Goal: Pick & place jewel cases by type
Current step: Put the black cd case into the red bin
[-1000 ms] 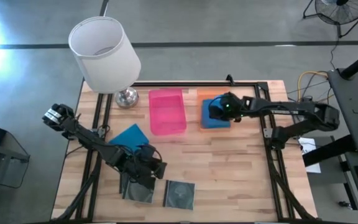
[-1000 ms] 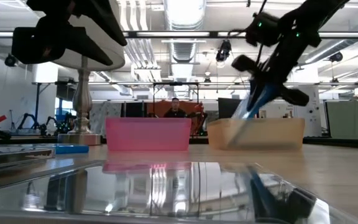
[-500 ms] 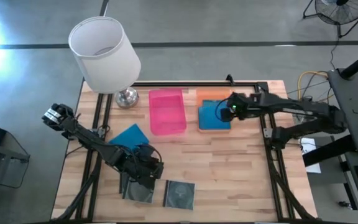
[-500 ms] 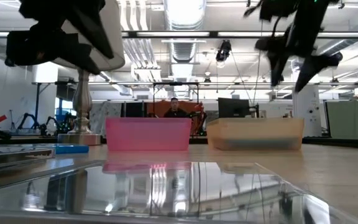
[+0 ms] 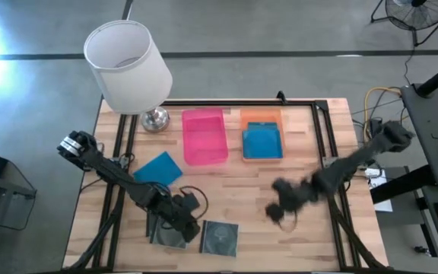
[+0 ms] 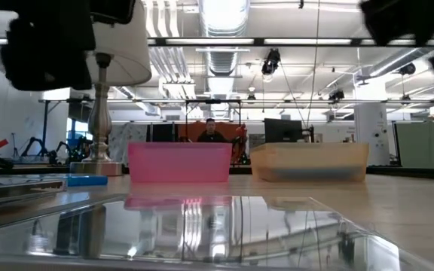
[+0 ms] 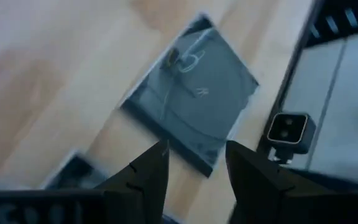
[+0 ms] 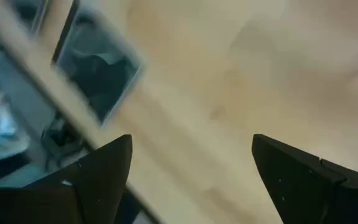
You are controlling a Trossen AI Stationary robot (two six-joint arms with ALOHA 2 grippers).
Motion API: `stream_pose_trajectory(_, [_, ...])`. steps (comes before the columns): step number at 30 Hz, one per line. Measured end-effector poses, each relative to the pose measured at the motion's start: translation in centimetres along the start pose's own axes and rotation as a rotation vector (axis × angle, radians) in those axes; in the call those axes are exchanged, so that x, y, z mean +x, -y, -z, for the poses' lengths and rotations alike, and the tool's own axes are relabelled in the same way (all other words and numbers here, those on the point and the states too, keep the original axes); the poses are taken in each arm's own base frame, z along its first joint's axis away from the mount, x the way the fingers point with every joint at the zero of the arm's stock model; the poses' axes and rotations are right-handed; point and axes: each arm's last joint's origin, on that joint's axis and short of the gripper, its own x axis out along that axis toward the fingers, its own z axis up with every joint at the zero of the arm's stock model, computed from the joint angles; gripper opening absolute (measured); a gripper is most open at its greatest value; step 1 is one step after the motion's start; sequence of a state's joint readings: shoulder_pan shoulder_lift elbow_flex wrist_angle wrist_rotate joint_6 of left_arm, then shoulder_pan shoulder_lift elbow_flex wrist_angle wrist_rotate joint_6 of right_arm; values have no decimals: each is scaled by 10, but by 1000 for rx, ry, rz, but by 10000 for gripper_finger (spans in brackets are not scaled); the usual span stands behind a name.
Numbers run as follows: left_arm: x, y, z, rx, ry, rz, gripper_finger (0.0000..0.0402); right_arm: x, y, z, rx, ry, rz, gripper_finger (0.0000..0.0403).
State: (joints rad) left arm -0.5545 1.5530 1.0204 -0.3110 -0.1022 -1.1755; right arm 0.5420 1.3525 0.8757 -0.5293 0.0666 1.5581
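Two blue jewel cases lie overlapping in the orange tray (image 5: pixel 261 116). A third blue case (image 5: pixel 160 167) rests flat on the table's left half. Three clear jewel cases (image 5: pixel 166 233) (image 5: pixel 220 237) lie flat by the near edge. My left gripper (image 5: pixel 182 223) hovers open between the left two and the third. In its wrist view one clear case (image 7: pixel 191 118) shows ahead of the fingers. My right gripper (image 5: pixel 278 213) stands open over bare wood right of the middle, blurred, with nothing between its fingers (image 8: pixel 104 168).
The pink tray (image 5: pixel 204 135) stands left of the orange one at the far side. A white lamp (image 5: pixel 124 65) with a metal foot (image 5: pixel 155 118) is at the far left corner. Black rails (image 5: pixel 329 164) run along the table's sides. A person (image 6: pixel 212 129) sits far behind.
My right gripper has opened and let go of the blue case, which was tilted over the orange tray and now lies flat in it. The gripper then swung fast toward the table's near edge. My left gripper has edged toward the near edge.
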Motion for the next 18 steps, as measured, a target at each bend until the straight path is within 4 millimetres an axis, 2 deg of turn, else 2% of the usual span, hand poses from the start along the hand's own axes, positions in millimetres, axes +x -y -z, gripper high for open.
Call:
stream_pose_trajectory(3, [16, 6, 1, 213, -23, -15, 142, 32, -5, 28, -43, -22, -33, 324])
stream_pose_trajectory(6, [30, 11, 11, 430, -98, -62, 140, 60, -8, 43, -114, -41, -27, 324])
stream_pose_trajectory(12, [50, 30, 26, 520, -203, -99, 139, 97, -35, 59, -274, -91, -11, 324])
stream_pose_trajectory(18, [70, 36, 30, 481, -264, -85, 139, 122, -62, 67, -192, -128, -63, 324])
